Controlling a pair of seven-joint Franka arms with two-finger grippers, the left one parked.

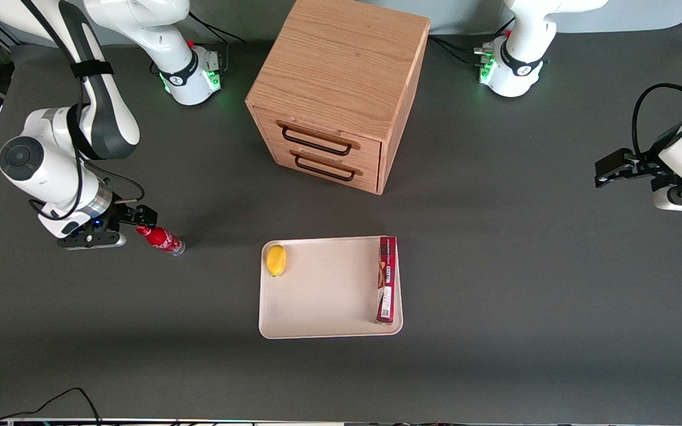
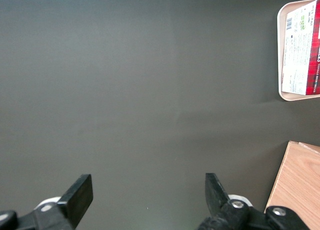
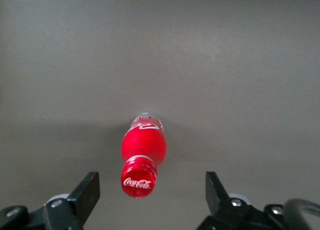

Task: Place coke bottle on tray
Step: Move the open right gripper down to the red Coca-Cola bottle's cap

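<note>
Grey table (image 1: 495,266): gripper (image 3: 150,190) above coke bottle (image 3: 143,150) (upright), fingers (image 3: 87,190) spread, ungrasping.

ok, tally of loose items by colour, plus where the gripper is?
Red: 2, coke bottle, long box on tray
Yellow: 1, lemon on tray
Total: 3
Gripper open, above the bottle's cap.

"Coca-Cola" script on coke bottle (image 3: 142,152) cap; red box (image 1: 386,279) lettering unreadable.
</note>
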